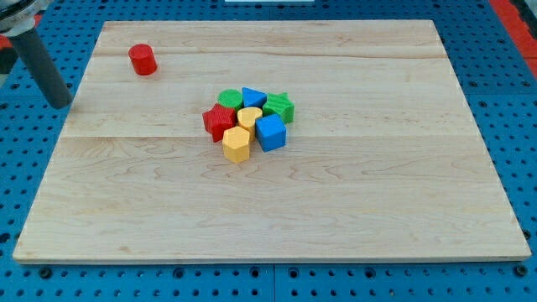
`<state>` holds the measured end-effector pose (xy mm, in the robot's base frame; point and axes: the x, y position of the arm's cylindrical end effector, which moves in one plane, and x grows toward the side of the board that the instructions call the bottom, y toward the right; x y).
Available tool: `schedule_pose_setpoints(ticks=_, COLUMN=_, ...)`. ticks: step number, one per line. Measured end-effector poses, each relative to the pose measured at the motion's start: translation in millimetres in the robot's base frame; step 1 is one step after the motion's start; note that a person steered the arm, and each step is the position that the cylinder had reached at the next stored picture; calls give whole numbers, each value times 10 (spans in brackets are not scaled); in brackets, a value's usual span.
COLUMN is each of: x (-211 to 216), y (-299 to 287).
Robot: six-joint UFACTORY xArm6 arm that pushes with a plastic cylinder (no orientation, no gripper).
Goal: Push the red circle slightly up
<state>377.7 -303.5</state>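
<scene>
The red circle [143, 59] stands alone near the board's upper left corner. My tip [61, 104] is the lower end of a dark rod at the view's far left, just off the board's left edge, below and to the left of the red circle and well apart from it.
A tight cluster sits near the board's middle: a red star [219, 122], a green block [229, 99], a blue triangle [253, 97], a green star [280, 107], a yellow heart [249, 117], a yellow hexagon [237, 144] and a blue cube [271, 132]. The wooden board [377, 193] lies on blue pegboard.
</scene>
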Motion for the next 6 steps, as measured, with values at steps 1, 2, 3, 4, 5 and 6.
schedule_pose_setpoints(ticks=1, x=-123, y=630)
schedule_pose_setpoints(ticks=2, x=-411, y=998)
schedule_pose_setpoints(ticks=3, x=-442, y=864)
schedule_pose_setpoints(ticks=4, x=-643, y=921)
schedule_pose_setpoints(ticks=5, x=-977, y=1064)
schedule_pose_setpoints(ticks=6, x=-641, y=1111)
